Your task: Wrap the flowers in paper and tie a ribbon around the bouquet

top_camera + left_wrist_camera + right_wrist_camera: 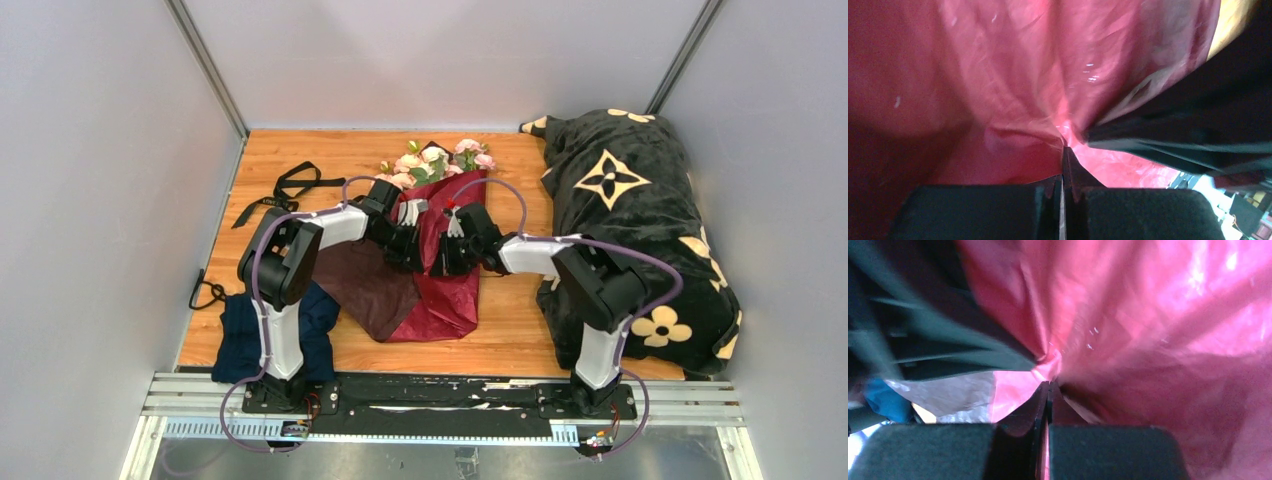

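Burgundy paper (pixel 445 300) is clamped by the left hand (pixel 408 243) and the right hand (pixel 452 247), one on each side; flowers (pixel 435 160) are seen at its far end, its length running away from both.

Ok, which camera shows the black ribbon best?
The top external view: the ribbon lies loose on the table, left of the flowers. Both wrist views show mainly close-up red paper, no ribbon.
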You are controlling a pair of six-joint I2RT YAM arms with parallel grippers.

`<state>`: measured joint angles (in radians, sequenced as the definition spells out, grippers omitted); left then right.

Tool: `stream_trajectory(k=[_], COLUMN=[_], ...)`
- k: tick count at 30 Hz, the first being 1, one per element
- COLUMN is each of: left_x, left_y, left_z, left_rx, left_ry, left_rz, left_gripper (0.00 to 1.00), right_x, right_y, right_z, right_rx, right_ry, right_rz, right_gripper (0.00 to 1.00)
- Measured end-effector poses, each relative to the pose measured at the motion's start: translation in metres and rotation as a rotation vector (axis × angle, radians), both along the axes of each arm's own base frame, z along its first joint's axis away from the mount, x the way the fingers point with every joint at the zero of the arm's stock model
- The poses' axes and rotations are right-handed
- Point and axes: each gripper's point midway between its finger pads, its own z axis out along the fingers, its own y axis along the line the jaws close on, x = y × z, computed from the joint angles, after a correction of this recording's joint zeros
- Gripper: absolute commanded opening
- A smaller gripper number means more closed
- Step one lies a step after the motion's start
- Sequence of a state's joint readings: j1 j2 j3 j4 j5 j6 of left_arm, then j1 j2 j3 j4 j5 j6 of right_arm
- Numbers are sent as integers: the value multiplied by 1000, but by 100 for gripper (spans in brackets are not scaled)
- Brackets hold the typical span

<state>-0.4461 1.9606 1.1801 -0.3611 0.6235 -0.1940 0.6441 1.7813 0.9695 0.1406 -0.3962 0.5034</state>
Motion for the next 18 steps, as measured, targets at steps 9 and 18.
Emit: stream_trajectory(k=[9, 18], left_x=[4, 45], left_y=[18, 210], left_z=[22, 135], left_rx=[38, 167], left_ry=[-12, -297], left_rz=[-32, 428], left_gripper=[99, 100], right_x=[-8, -9], right_y=[11, 11], right_z=[-26, -26], right_rx=[101, 117], right_ry=[112, 108], right_rz=[-21, -32], right_gripper=[0, 0])
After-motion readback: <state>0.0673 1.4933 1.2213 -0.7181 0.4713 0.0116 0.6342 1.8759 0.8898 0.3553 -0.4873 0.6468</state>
